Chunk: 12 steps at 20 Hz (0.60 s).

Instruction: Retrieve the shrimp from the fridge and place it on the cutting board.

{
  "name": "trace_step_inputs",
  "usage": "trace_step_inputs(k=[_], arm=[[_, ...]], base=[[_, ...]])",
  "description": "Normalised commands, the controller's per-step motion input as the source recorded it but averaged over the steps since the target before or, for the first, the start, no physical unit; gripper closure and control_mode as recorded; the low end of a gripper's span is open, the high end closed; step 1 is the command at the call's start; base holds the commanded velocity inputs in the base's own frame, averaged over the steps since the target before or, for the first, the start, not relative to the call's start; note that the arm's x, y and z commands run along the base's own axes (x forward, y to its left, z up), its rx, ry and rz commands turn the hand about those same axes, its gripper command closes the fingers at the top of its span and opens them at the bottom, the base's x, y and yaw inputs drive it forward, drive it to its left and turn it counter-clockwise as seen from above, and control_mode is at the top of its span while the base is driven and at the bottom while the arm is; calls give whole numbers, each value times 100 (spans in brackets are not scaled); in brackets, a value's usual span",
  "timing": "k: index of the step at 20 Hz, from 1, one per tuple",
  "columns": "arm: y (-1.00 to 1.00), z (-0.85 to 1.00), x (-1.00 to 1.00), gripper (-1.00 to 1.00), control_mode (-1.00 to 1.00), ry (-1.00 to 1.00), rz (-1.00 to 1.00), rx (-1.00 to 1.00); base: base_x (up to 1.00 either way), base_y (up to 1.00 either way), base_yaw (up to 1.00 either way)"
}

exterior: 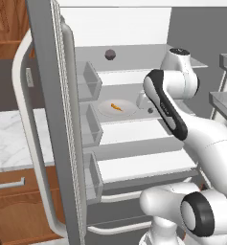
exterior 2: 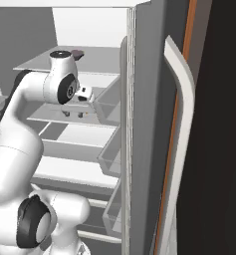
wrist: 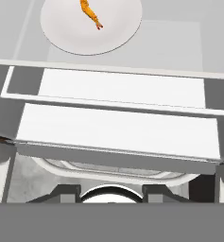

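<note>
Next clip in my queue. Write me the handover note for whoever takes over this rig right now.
End effector: inside the open fridge, carrying nothing; its fingers are open.
Shrimp: lying on the pale plate on a middle shelf, untouched. A dark ball sits on the shelf above.
Done: door open, arm reaching in.
Left: close on the shrimp, grasp it, carry it to the cutting board.

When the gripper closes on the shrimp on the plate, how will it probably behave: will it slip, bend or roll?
The shrimp is small, thin and curved, so it is probably very light and could slide on the smooth plate when nudged. Its narrow body gives the fingers little to hold, so it may slip out. It lies flat on the plate, so rolling seems unlikely.
</note>
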Motion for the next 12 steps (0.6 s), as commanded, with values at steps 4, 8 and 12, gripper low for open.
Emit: trace_step_inputs(k=[4,8,12], arm=[[5,-8,-8,-100,-100,0,0,0],[25,-56,-4,-100,-100,-10,11,0],[28,-52,0,-100,-100,-18,17,0]], base=[[0,0,0],[0,0,0],[0,0,0]])
